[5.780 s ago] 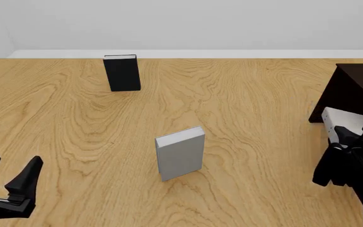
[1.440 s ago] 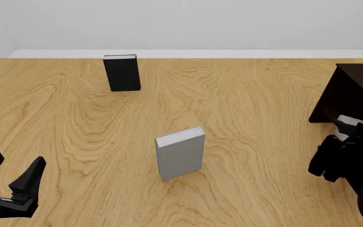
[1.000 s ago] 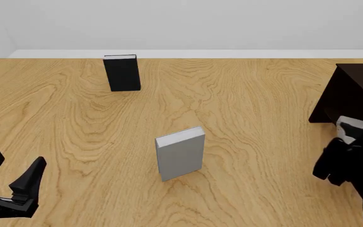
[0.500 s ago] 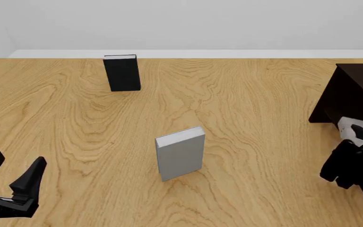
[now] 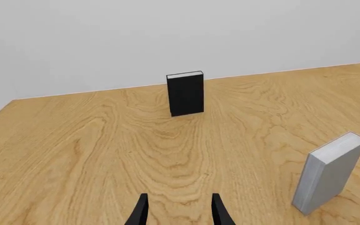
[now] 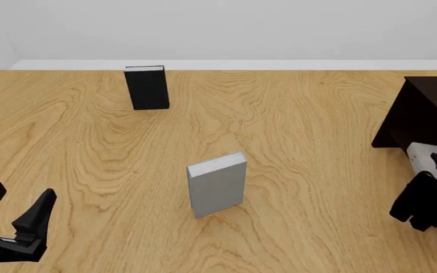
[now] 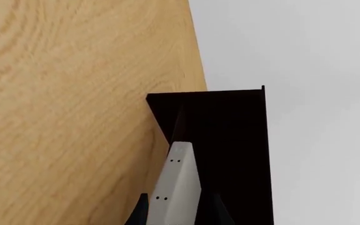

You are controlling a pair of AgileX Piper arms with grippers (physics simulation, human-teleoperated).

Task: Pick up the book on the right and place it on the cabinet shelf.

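My right gripper (image 6: 429, 190) is shut on the book (image 6: 433, 157), a pale grey hardcover with white page edges, at the front view's right edge. The book hangs just in front of the very dark cabinet shelf (image 6: 428, 111). In the right wrist view the book (image 7: 177, 180) sticks out between the fingers toward the dark cabinet shelf (image 7: 233, 136). Whether it touches the cabinet I cannot tell. My left gripper (image 6: 13, 209) stands open and holds nothing at the near left; its fingertips also show in the left wrist view, gripper (image 5: 178, 211).
A slightly darker grey book (image 6: 217, 185) stands upright mid-table, also seen as the grey book (image 5: 327, 172). A black book (image 6: 147, 87) stands at the far left, the same black book (image 5: 185, 93) being in the left wrist view. The wooden table (image 6: 302, 125) ends at a white wall.
The right gripper has carried the book a little to the right and nearer, so more of both sits at the frame's edge. The left arm and the other books have not moved.
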